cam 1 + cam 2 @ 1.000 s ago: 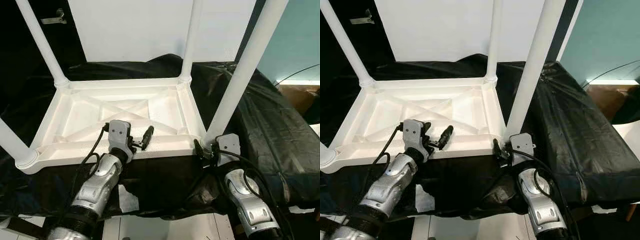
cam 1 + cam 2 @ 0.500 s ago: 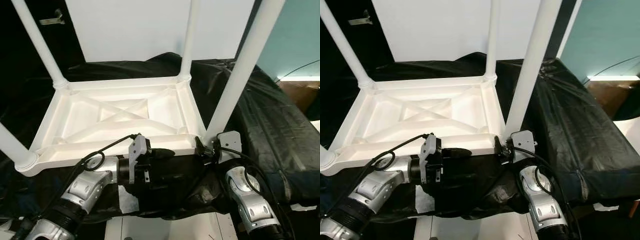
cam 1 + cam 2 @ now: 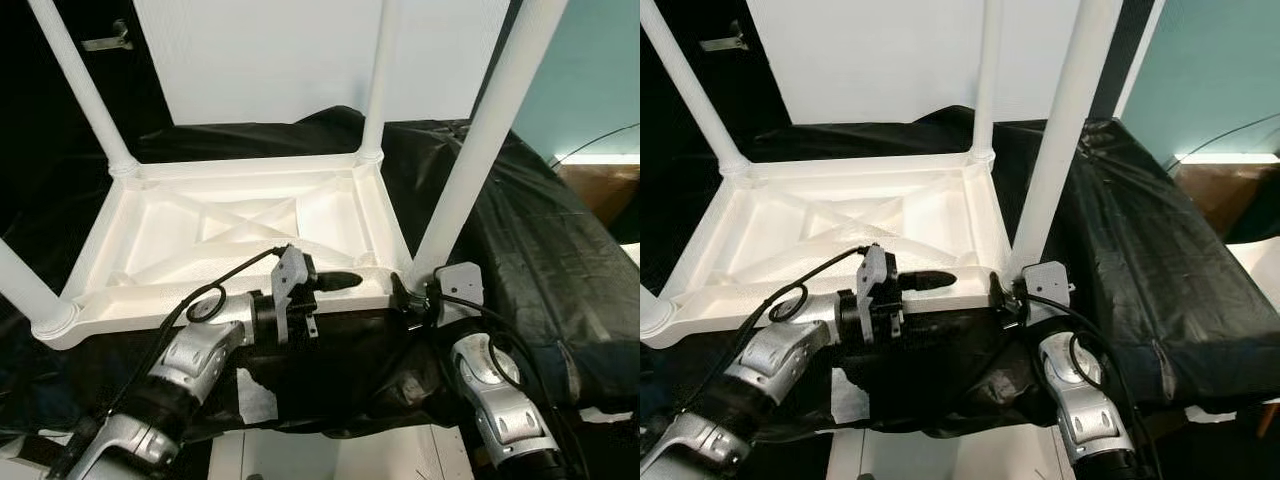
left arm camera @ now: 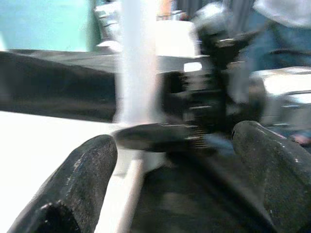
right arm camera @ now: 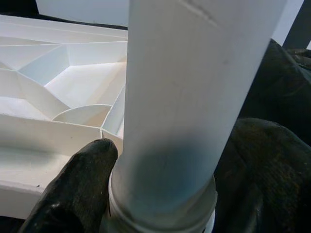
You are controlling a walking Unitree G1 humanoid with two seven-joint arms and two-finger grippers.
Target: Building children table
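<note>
The white children table (image 3: pixel 250 165) lies upside down on a black cloth, its legs pointing up. My right gripper (image 3: pixel 418 295) is at the foot of the near right leg (image 3: pixel 480 140). In the right wrist view the fingers (image 5: pixel 77 184) stand open on both sides of that leg (image 5: pixel 194 97), not shut on it. My left gripper (image 3: pixel 345 281) lies along the table's near rim and points right, toward that leg. Its fingers (image 4: pixel 77 184) stand open with nothing between them; ahead of them in the left wrist view are the leg (image 4: pixel 138 63) and the right gripper (image 4: pixel 209 97).
Black cloth (image 3: pixel 540 250) covers the support and drops off at the near edge. A white panel (image 3: pixel 300 60) stands behind the table, with a teal wall (image 3: pixel 600 80) at the right. A scrap of white paper (image 3: pixel 255 395) lies below the near rim.
My left gripper left the table's underside, dropped below the near rim, then rose to the rim and now points right toward the near right leg. The right gripper stayed at the leg.
</note>
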